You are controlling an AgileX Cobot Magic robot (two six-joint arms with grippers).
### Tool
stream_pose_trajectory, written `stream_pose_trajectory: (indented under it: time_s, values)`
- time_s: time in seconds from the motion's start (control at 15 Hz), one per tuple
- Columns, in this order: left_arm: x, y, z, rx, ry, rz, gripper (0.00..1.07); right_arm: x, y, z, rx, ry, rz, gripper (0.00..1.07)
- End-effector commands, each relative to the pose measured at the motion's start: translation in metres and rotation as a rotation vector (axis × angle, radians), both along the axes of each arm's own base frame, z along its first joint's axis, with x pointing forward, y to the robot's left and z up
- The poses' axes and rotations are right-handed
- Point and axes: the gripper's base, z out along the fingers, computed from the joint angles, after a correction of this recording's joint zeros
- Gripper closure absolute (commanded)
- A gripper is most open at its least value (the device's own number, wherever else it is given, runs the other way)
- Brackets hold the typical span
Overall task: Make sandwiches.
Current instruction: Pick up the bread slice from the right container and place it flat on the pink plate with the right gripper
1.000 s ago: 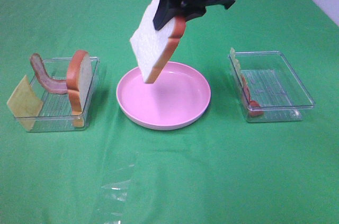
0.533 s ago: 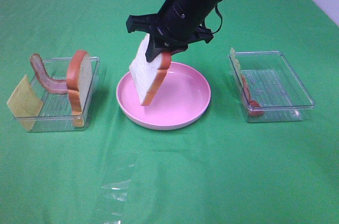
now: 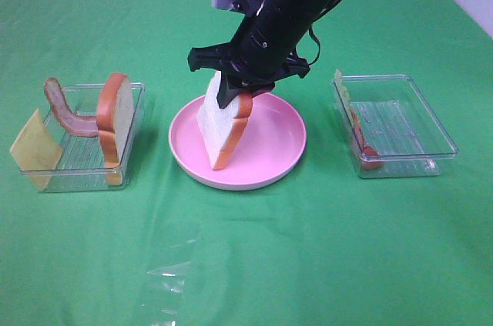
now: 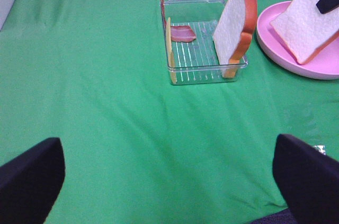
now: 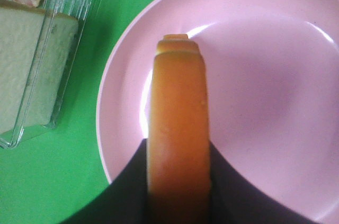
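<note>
Two bread slices were in view. The held slice (image 3: 222,127) hung tilted, one corner down, over the pink plate (image 3: 285,164). The second slice (image 3: 115,118) stood on edge in the left tray (image 3: 77,179).

There were two clear trays, the left one and the right tray (image 3: 431,137), one on each side of the single plate, all on the green cloth (image 3: 308,264). There were two bacon strips: a curved strip (image 3: 62,110) propped up in the left tray, and a second strip (image 3: 362,145) lying against the plate-side wall of the right tray. One cheese square (image 3: 32,149) leaned against the outer end of the left tray. One pale lettuce piece (image 3: 340,83) stood at the far corner of the right tray.

The right gripper (image 3: 235,89) was clamped on the held slice's upper crust, so the bread hung straight below it. The wrist view showed the orange crust edge-on between the dark fingers (image 5: 124,187). The slice's lowest corner sat at the plate's near left part. Whether it actually touched the plate could not be told.

The left gripper (image 4: 167,144) had its jaws spread wide with nothing between them. It was over bare cloth, well apart from the left tray and the plate
</note>
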Motion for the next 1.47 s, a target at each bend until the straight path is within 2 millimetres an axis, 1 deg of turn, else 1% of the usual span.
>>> stream_pose_trajectory:
  time_s: [0.07, 0.27, 0.33, 0.4, 0.47, 0.53, 0.67, 0.73, 1.07, 1.27, 1.33, 1.47]
  values:
    - [0.001, 0.000, -0.001, -0.005, 0.000, -0.003, 0.07, 0.001, -0.001, -0.002, -0.020, -0.014, 0.010, 1.05]
    - [0.001, 0.000, -0.001, -0.005, 0.000, -0.003, 0.07, 0.002, -0.002, -0.002, -0.036, -0.022, 0.019, 1.03]
    - [0.001, 0.000, -0.001, -0.005, 0.000, -0.003, 0.07, 0.002, -0.002, -0.002, -0.036, -0.021, 0.016, 1.00]
    - [0.001, 0.000, -0.001, -0.005, 0.000, -0.003, 0.07, 0.002, -0.002, -0.002, -0.035, -0.020, 0.014, 0.93]
    - [0.001, 0.000, -0.001, -0.005, 0.000, -0.003, 0.07, 0.002, -0.002, -0.002, -0.035, -0.020, 0.014, 0.81]
    - [0.001, 0.000, -0.001, -0.005, 0.000, -0.003, 0.07, 0.002, -0.002, -0.002, -0.041, -0.022, 0.017, 0.59]
    - [0.001, 0.000, -0.001, -0.005, 0.000, -0.003, 0.07, 0.002, -0.003, -0.003, -0.057, -0.030, 0.035, 0.12]
    - [0.001, 0.000, -0.001, -0.005, 0.000, -0.003, 0.07, 0.002, -0.003, -0.001, -0.063, -0.040, 0.049, 0.09]
    - [0.001, 0.000, -0.001, -0.005, 0.000, -0.003, 0.07, 0.001, -0.007, 0.004, -0.101, -0.059, 0.081, 0.09]
    - [0.001, 0.000, -0.001, -0.005, 0.000, -0.003, 0.07, 0.001, -0.011, 0.046, -0.133, -0.103, 0.118, 0.09]
    - [0.001, 0.000, -0.001, -0.005, 0.000, -0.003, 0.07, 0.002, -0.011, 0.055, -0.139, -0.109, 0.124, 0.09]
    - [0.001, 0.000, -0.001, -0.005, 0.000, -0.003, 0.07, 0.005, -0.014, 0.090, -0.188, -0.146, 0.148, 0.09]
